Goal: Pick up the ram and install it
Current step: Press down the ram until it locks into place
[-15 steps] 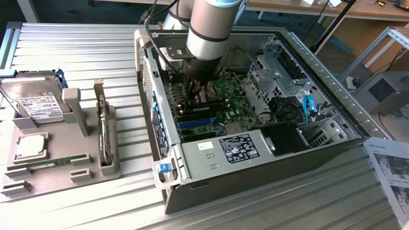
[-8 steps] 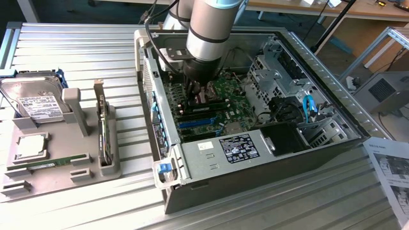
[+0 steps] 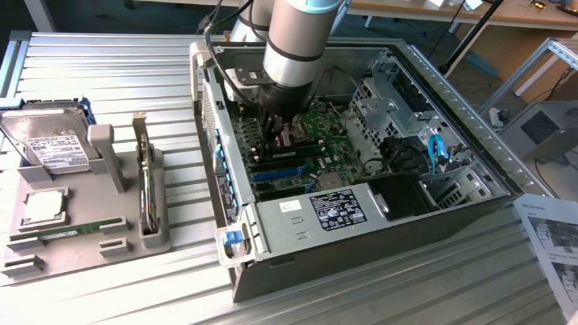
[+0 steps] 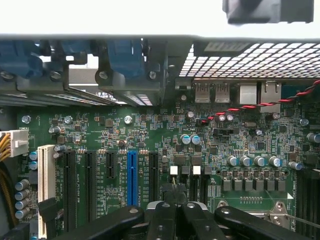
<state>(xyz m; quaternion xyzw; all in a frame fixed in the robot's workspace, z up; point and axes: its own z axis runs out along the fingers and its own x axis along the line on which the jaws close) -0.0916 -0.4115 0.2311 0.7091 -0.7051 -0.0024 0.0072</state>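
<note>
Gripper (image 4: 176,205) fingers pressed together with nothing visibly between them, lowered inside the open computer case (image 3: 470,128) just above the green motherboard (image 4: 150,135). One ram (image 3: 294,150) stick stands seated in a slot on the motherboard beside the gripper; a second stands on its long edge in holders toward the front of the grey parts tray (image 3: 126,247), at the exterior view's left. Hard drive (image 3: 50,142), processor chip (image 3: 42,206) and upright expansion card (image 3: 145,183) rest in the tray.
</note>
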